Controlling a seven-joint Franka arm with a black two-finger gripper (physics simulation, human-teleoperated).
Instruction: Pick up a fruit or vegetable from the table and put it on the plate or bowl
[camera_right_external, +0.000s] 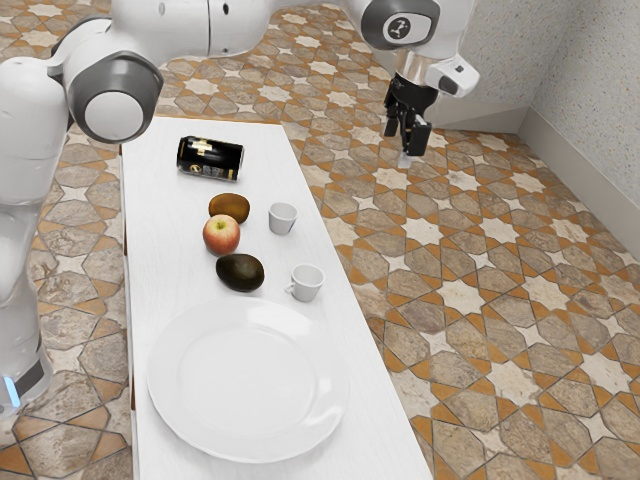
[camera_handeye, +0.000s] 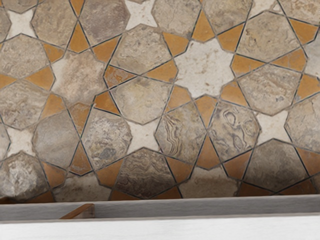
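Plate (camera_right_external: 245, 385) first, apple (camera_right_external: 221, 234) beyond — well apart from the end effector (camera_right_external: 408, 146).

Bright, even, diffuse light across both views. Faint soft shadows on the white counter (camera_right_external: 160, 260) under the dark fruit (camera_right_external: 240, 272). Mild sheen on the plate (camera_right_external: 247, 380) and black can (camera_right_external: 210, 158).

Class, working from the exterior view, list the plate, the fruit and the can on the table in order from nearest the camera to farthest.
white plate → dark avocado → red apple → brown kiwi → black can, lying on its side
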